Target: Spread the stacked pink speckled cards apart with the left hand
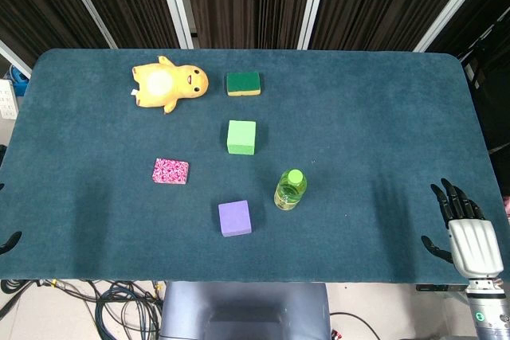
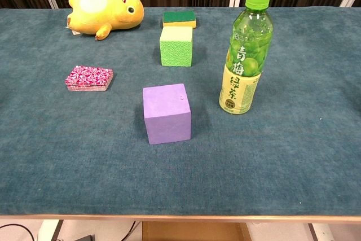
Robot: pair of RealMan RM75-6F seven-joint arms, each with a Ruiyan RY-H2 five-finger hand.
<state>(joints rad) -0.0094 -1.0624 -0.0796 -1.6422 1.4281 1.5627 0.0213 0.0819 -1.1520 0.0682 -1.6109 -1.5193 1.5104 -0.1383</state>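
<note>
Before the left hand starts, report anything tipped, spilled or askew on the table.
Only the duck plush lies on its side at the far left. The cards sit neatly stacked, the bottle stands upright and capped, nothing spilled.

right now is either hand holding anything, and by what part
Nothing is held. The right hand rests open at the table's right edge, fingers apart. Only dark fingertips of the left hand show at the left edge, clear of the cards.

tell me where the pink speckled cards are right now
The pink speckled cards sit stacked on the left part of the table, in front of the yellow plush toy and left of the purple block.
</note>
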